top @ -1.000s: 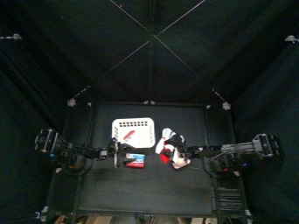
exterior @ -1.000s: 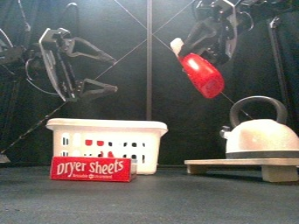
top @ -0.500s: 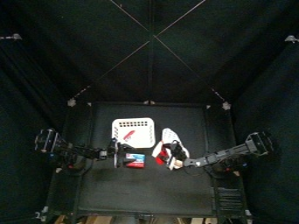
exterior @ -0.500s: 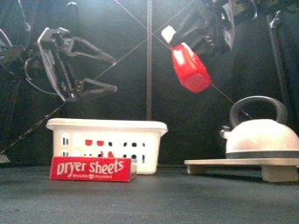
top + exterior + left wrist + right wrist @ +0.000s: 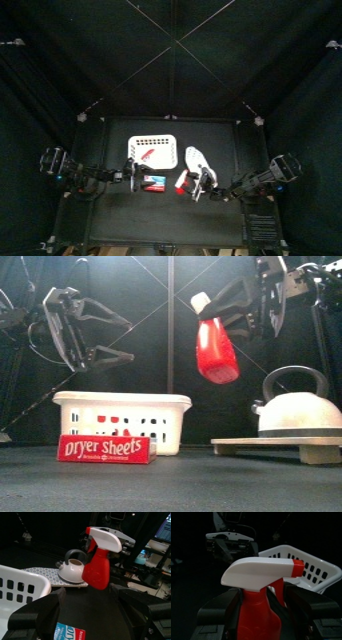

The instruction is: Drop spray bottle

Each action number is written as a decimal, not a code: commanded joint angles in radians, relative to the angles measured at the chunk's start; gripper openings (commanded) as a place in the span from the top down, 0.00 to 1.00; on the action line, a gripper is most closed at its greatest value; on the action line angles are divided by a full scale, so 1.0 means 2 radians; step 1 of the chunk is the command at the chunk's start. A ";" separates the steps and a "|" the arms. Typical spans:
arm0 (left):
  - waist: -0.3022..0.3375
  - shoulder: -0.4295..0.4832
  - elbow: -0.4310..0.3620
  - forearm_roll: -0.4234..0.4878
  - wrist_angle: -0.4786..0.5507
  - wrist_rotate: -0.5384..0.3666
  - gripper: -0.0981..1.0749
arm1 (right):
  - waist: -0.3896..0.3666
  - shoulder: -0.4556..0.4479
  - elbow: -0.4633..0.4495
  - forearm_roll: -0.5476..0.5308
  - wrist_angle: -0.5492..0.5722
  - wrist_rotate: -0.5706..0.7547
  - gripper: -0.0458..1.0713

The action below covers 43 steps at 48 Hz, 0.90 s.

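Spray bottle [image 5: 214, 348] is up in the air, well above the bench [image 5: 174, 481], held by the right claw [image 5: 247, 306]. Bottle is red w/ a white trigger head; it hangs nearly upright, head on top, red body below, base tilted a little. Right claw is clenched on the bottle near the neck, just under the white head; in the right wrist view the black jaws sit either side of the red body [image 5: 261, 612].

Landmark = white basket [image 5: 120, 418], perforated, standing on the bench. Bottle is to the right of the basket and higher than its rim, not over it in the front view; in the top view the bottle [image 5: 197, 167] lies just beside the basket's [image 5: 152, 147] right edge. A kettle [image 5: 301, 406], white w/ dark arched handle, sits on a flat board [image 5: 274, 445] further right of the basket, below and right of the bottle. A red dryer-sheets box [image 5: 106, 448] stands in front of the basket, touching or nearly so; can't tell which.

Left claw [image 5: 83, 351] hovers above and left of the basket, holding nothing, jaws spread apart. In the left wrist view the bottle [image 5: 97, 562] shows beyond the basket's rim [image 5: 23, 587], w/ the kettle [image 5: 72, 567] behind it.
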 commanded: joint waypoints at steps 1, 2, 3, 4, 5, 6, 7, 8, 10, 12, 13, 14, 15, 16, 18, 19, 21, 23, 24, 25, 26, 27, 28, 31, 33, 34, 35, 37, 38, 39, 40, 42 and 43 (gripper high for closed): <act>0.000 -0.002 -0.004 -0.001 -0.004 0.002 0.03 | 0.008 0.041 -0.020 -0.010 0.055 0.008 0.65; -0.001 -0.002 -0.004 0.000 -0.004 0.002 0.03 | 0.009 0.051 -0.024 -0.010 0.063 0.008 0.65; -0.001 -0.002 -0.003 0.000 -0.004 0.002 0.03 | 0.010 0.061 -0.028 -0.008 0.070 0.008 0.64; -0.001 -0.002 -0.003 0.000 -0.004 0.002 0.03 | 0.012 0.072 -0.033 -0.007 0.076 0.008 0.63; -0.001 -0.002 -0.002 -0.001 -0.004 0.002 0.03 | 0.012 0.083 -0.038 -0.005 0.081 0.008 0.63; 0.000 -0.002 -0.002 0.000 -0.004 0.002 0.03 | 0.012 0.093 -0.044 -0.002 0.084 0.008 0.62; 0.000 -0.002 -0.002 0.000 -0.004 0.002 0.03 | 0.013 0.102 -0.050 0.001 0.087 0.008 0.61; 0.000 -0.002 -0.002 -0.001 -0.004 0.002 0.03 | 0.014 0.116 -0.058 0.007 0.091 0.008 0.60; -0.001 -0.002 -0.001 -0.001 -0.004 0.002 0.03 | 0.015 0.133 -0.071 0.018 0.094 0.008 0.58; 0.000 -0.002 0.000 -0.001 -0.004 0.002 0.03 | 0.016 0.151 -0.082 0.031 0.097 0.008 0.55; 0.000 -0.002 0.000 0.000 -0.004 0.002 0.03 | 0.017 0.159 -0.088 0.038 0.098 0.008 0.54; -0.001 -0.002 0.001 -0.001 -0.004 0.002 0.03 | 0.018 0.166 -0.093 0.045 0.100 0.007 0.53; 0.000 -0.002 0.001 -0.001 -0.004 0.002 0.03 | 0.019 0.173 -0.097 0.051 0.102 0.007 0.52; 0.000 -0.002 0.001 0.000 -0.004 0.002 0.03 | 0.021 0.183 -0.104 0.061 0.107 0.007 0.51; 0.000 -0.002 0.001 -0.001 -0.004 0.002 0.03 | 0.024 0.193 -0.111 0.070 0.112 0.007 0.51; -0.001 -0.002 0.001 0.000 -0.004 0.002 0.03 | 0.025 0.199 -0.114 0.074 0.115 0.007 0.50; -0.001 -0.002 0.001 -0.001 -0.004 0.002 0.03 | 0.028 0.209 -0.119 0.081 0.119 0.007 0.50; -0.001 -0.002 0.001 -0.001 -0.004 0.002 0.03 | 0.032 0.216 -0.123 0.091 0.121 0.007 0.50; 0.000 -0.002 0.001 0.000 -0.004 0.002 0.03 | 0.034 0.219 -0.123 0.094 0.121 0.006 0.50; -0.001 -0.002 0.001 -0.001 -0.004 0.002 0.03 | 0.035 0.219 -0.123 0.097 0.121 0.006 0.50; -0.001 -0.002 0.001 -0.001 -0.004 0.002 0.03 | 0.037 0.220 -0.123 0.103 0.121 0.006 0.50; -0.001 -0.002 0.002 -0.001 -0.004 0.001 0.03 | 0.038 0.221 -0.123 0.108 0.121 0.006 0.50; -0.001 -0.002 0.002 -0.001 -0.004 0.001 0.03 | 0.040 0.222 -0.123 0.113 0.121 0.006 0.50; -0.001 -0.002 0.001 -0.001 -0.004 0.001 0.03 | 0.045 0.224 -0.123 0.130 0.122 0.006 0.50; -0.001 -0.002 0.002 -0.001 -0.004 0.002 0.03 | 0.048 0.225 -0.122 0.135 0.121 0.006 0.50; -0.001 -0.002 0.002 -0.001 -0.004 0.001 0.03 | 0.048 0.226 -0.123 0.137 0.121 0.005 0.50; -0.001 -0.002 0.002 0.000 -0.004 0.002 0.03 | 0.049 0.228 -0.123 0.139 0.121 0.005 0.50; -0.001 -0.001 0.002 -0.001 -0.004 0.001 0.03 | 0.049 0.229 -0.123 0.143 0.121 0.004 0.49; -0.001 -0.002 0.002 -0.001 -0.004 0.001 0.03 | 0.050 0.230 -0.123 0.143 0.121 0.005 0.49; -0.001 -0.002 0.002 0.000 -0.003 0.001 0.03 | 0.049 0.230 -0.123 0.145 0.121 0.004 0.48; -0.001 -0.001 0.002 -0.001 -0.003 0.002 0.03 | 0.050 0.230 -0.123 0.146 0.121 0.005 0.48; -0.001 -0.001 0.002 0.000 -0.003 0.001 0.03 | 0.050 0.231 -0.123 0.148 0.121 0.005 0.46; -0.001 -0.002 0.002 -0.001 -0.002 0.001 0.03 | 0.050 0.232 -0.123 0.150 0.121 0.005 0.45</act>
